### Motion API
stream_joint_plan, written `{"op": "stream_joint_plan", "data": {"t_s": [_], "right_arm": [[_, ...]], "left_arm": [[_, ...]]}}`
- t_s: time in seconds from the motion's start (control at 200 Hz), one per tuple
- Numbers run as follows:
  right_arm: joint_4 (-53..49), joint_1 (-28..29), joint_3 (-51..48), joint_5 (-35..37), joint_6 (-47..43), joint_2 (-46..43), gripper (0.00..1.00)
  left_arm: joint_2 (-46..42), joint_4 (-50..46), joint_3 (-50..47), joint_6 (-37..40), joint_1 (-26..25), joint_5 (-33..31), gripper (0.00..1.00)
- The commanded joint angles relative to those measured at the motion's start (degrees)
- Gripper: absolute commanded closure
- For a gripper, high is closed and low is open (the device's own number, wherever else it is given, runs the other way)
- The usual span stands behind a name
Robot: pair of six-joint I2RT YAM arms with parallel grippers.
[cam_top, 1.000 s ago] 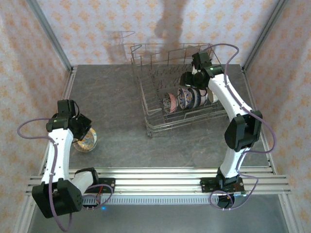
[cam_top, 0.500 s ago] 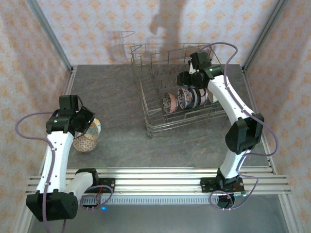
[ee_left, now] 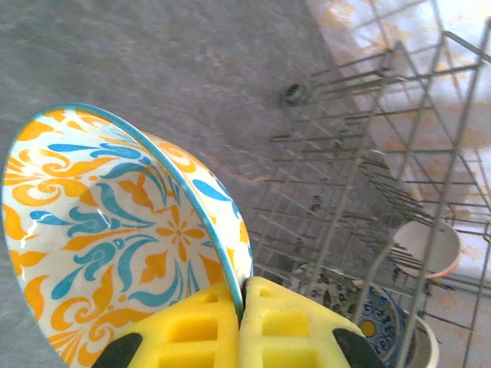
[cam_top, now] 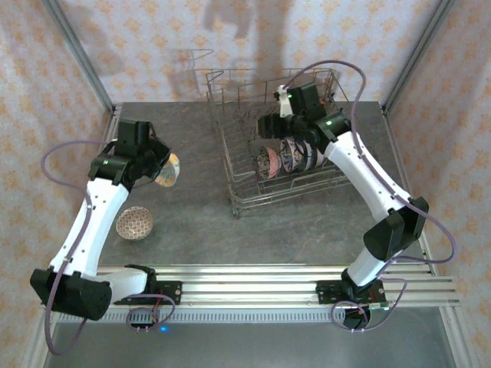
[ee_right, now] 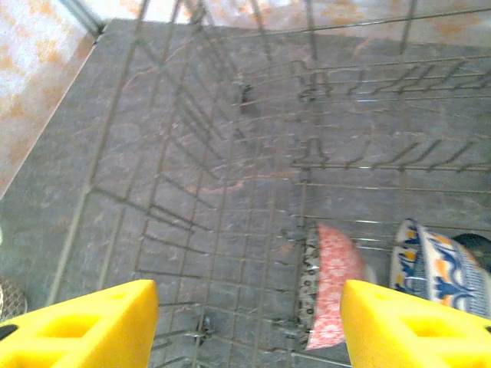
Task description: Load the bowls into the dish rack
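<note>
Ahead and right of the left gripper (ee_left: 242, 322) stands the dish rack (ee_left: 368, 192), w/ bare grey table (ee_left: 153, 61) btwn them and nothing in the way. Rack's tall wire wall faces these jaws. Back toward the arm's base, well apart from the jaws, a loose bowl (cam_top: 134, 222) sits mouth-up on the table.

L jaws are clamped on the held bowl (ee_left: 115, 230): yellow pads (ee_left: 192, 330) pinch its wall at the rim, one inside, one outside. Bowl is tipped on edge, orange-and-blue inside turned to the left of the jaws, rim line running straight out from the pads.

Right gripper (ee_right: 245, 322) hangs over the rack interior, jaws spread wide w/ nothing btwn them. Below them are the rack floor and tine rows. Nearer the right pad a pink bowl (ee_right: 330, 284) stands on edge, a blue-and-orange bowl (ee_right: 437, 268) just beside it, both mouths sideways.

Poses, from top view: L arm bent at the elbow, wrist swung toward the rack. R arm is stretched long, arcing in over the rack's right side.
</note>
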Motion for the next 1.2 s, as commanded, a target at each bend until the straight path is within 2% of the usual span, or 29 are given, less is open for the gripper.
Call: {"op": "stream_joint_plan", "data": {"t_s": [0.0,0.16,0.315,0.616,0.756,1.051,1.196], "right_arm": [[2.8,5.1,0.3,3.1,-2.6,-0.3,0.37],[7.9,9.8,-0.2,3.4,0.0,0.6,0.38],[8.9,13.7,2.7,5.0,-1.4,3.6,0.38],[19.3,17.5,-0.6,6.4,-0.9,5.5,0.42],[23.3,18.7,-0.6,12.0,-0.6,7.5,0.48],[28.5,18.7,0.3,20.6,1.0,11.9,0.5],[29.1,18.7,1.4,23.9,1.9,14.0,0.54]], "left_arm": [[2.0,7.3,4.2,-3.2,-2.6,-5.1,1.0],[6.2,9.8,9.3,-5.1,-5.9,-7.9,1.0],[10.1,11.1,14.6,-6.8,-8.2,-8.7,1.0],[13.8,11.9,19.4,-8.2,-9.7,-7.8,1.0],[14.5,12.1,20.1,-8.7,-9.8,-7.0,1.0],[15.6,11.9,21.4,-8.8,-10.0,-6.4,1.0],[15.6,12.2,21.8,-9.2,-10.0,-6.3,1.0]]}}
